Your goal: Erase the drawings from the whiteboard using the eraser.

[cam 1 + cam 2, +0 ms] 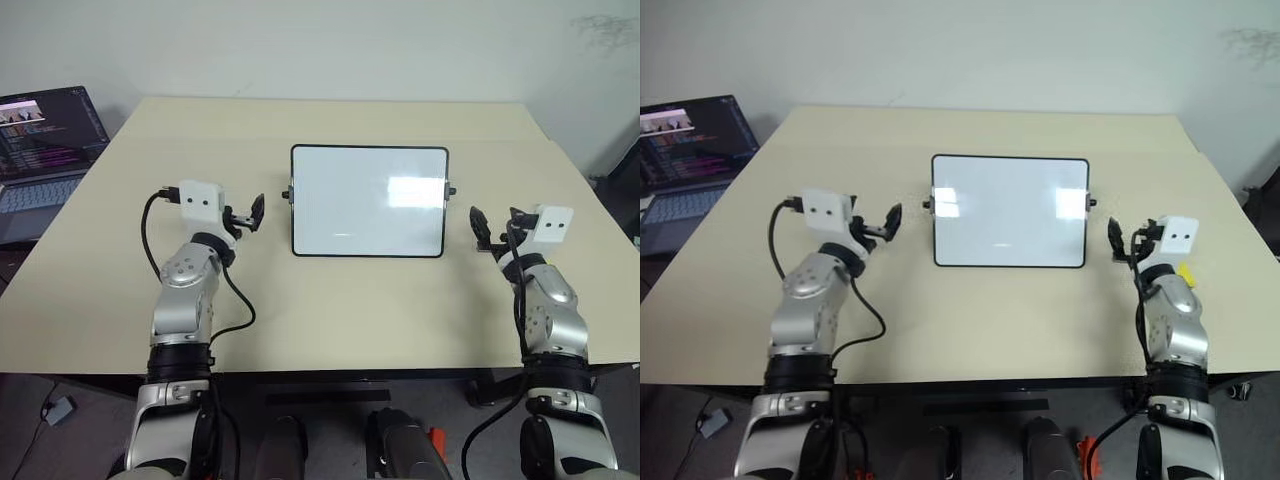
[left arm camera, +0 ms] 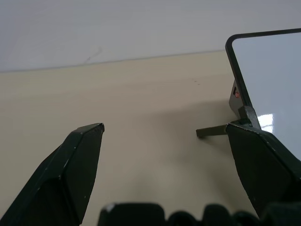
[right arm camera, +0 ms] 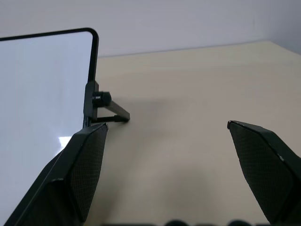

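- Two arms reach over a beige worktop, one on each side of the whiteboard, and the items below run from the robot's left to its right
- Far left, at the worktop's edge, an open laptop shows dark windows with coloured text on its screen
- Left gripper hovers above the worktop just left of the whiteboard, pointing forward and roughly level; its two black fingers are spread wide apart with nothing between them, and the wrist view shows bare worktop in the gap
- A white camera block sits on top of the left wrist, with a black cable looping from it down along the arm
- Centre, the whiteboard stands tilted back on small side legs, its black frame and side knobs visible; its white surface looks clean, with glare patches and no marker strokes that I can make out
- Right gripper hovers just right of the whiteboard, near its right side knob, also pointing forward; its fingers are released and wide apart, holding nothing
- A small patch of yellow shows beside the right wrist in the right eye view, likely the eraser, lying on the worktop by the forearm, mostly hidden by the arm
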